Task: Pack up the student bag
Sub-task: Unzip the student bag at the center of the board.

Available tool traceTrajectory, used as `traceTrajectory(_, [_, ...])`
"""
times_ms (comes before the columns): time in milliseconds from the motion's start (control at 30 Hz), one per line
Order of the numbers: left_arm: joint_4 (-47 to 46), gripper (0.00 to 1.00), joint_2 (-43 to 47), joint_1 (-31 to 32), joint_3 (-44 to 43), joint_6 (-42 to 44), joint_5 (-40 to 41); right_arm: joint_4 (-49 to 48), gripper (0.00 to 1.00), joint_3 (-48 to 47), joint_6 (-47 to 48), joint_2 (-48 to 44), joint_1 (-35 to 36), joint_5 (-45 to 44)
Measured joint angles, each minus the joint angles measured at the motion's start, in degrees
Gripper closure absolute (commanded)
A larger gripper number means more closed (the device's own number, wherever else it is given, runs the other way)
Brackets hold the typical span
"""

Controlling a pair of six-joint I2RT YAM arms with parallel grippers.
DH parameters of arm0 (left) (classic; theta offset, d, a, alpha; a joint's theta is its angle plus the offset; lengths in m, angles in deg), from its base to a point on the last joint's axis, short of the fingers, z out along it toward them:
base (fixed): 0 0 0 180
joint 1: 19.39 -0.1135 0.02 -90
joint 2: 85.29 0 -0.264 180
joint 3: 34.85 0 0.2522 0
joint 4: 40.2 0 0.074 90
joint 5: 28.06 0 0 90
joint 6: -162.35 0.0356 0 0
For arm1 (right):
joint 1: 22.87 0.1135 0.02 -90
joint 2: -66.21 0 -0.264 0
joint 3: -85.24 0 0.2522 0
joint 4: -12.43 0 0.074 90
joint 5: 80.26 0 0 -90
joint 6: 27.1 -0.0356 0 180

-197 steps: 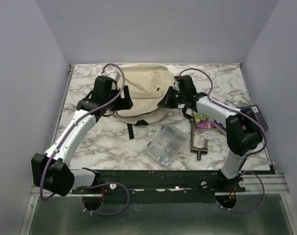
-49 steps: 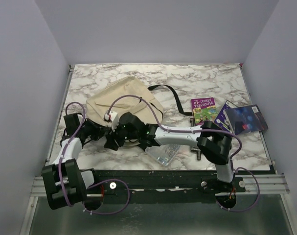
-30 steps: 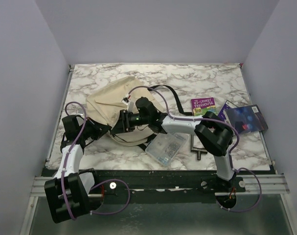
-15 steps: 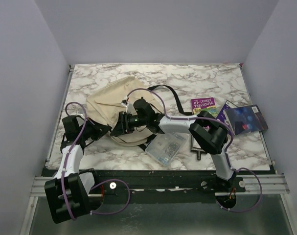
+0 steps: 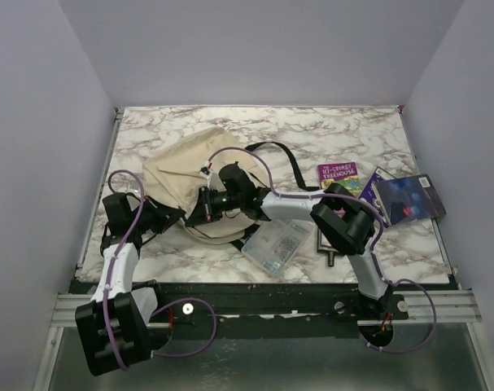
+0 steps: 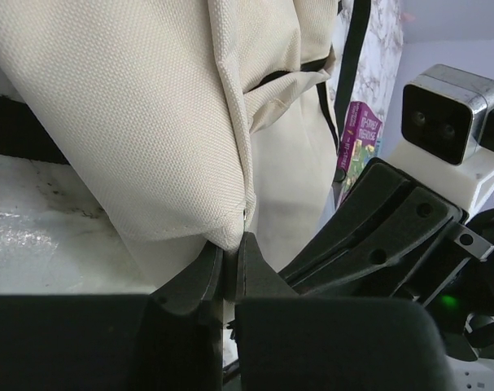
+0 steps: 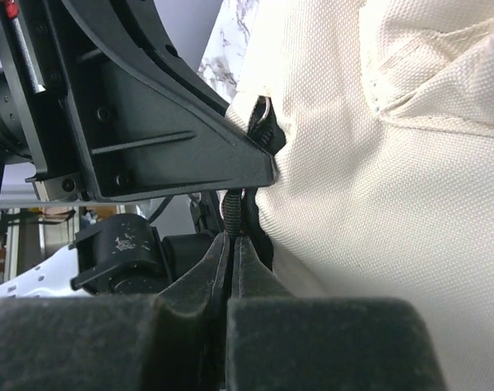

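1. On the left half of the marble-patterned bench (image 5: 336,130), around 10 o'clock from its middle, the large cream fabric student bag with black straps (image 5: 190,167) lies slumped. One strap trails off toward 2 o'clock.
2. The left pincer (image 6: 230,246) is clamped shut on a folded corner of the cream cloth at the bag's 6 o'clock edge. This looks like an anchoring hold, so the soft bag cannot slide.
3. The right pincer (image 7: 233,235) is closed on a thin black ribbed tab (image 7: 231,210), probably a zip pull, right beside the left one. Two opposed holds this close together suggest the zip is about to be drawn.
4. At 3 to 4 o'clock of the bag, a small clear plastic pouch (image 5: 275,244), a purple paperback book (image 5: 338,174) and a dark blue book (image 5: 405,198) lie apart from it, none of them packed.
5. From above, both arms cover the zip line, so I cannot tell whether the bag is open. A dark metal object (image 5: 330,254) by the pouch is half hidden and unclear.
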Motion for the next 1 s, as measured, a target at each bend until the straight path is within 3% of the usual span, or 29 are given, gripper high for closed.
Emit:
traceTrajectory(67, [0.0,0.55,0.4,0.0,0.0,0.0,0.0,1.5,1.00,-0.5,1.5,-0.1,0.0,-0.2])
traceTrajectory(133, [0.0,0.37,1.0,0.0,0.2,-0.5,0.1,3.6,1.00,-1.0,3.6,-0.3,0.0,-1.0])
traceTrajectory(167, [-0.2,0.32,1.2,0.0,0.2,-1.0,0.2,5.2,1.00,-1.2,4.9,-0.6,0.1,-1.7])
traceTrajectory(267, [-0.8,0.27,1.2,0.0,0.2,-2.4,0.6,11.4,1.00,-3.0,8.8,-1.0,0.6,-5.0])
traceTrajectory(467, [-1.6,0.25,-3.2,0.0,-0.1,-3.8,1.3,21.3,1.00,-7.5,14.8,-2.8,3.5,-13.2])
traceTrajectory(667, [-2.3,0.40,-5.7,0.1,-0.1,-5.0,3.4,33.3,1.00,-15.7,18.8,-3.3,7.3,-25.8])
traceTrajectory(867, [-2.4,0.69,-10.4,0.5,-0.2,-6.9,7.0,44.1,1.00,-20.5,19.1,-3.3,13.0,-42.2])
traceTrajectory(1000, [-2.2,0.98,-12.1,0.6,-0.2,-7.5,9.5,50.5,1.00,-20.7,15.3,-3.2,14.4,-49.0])
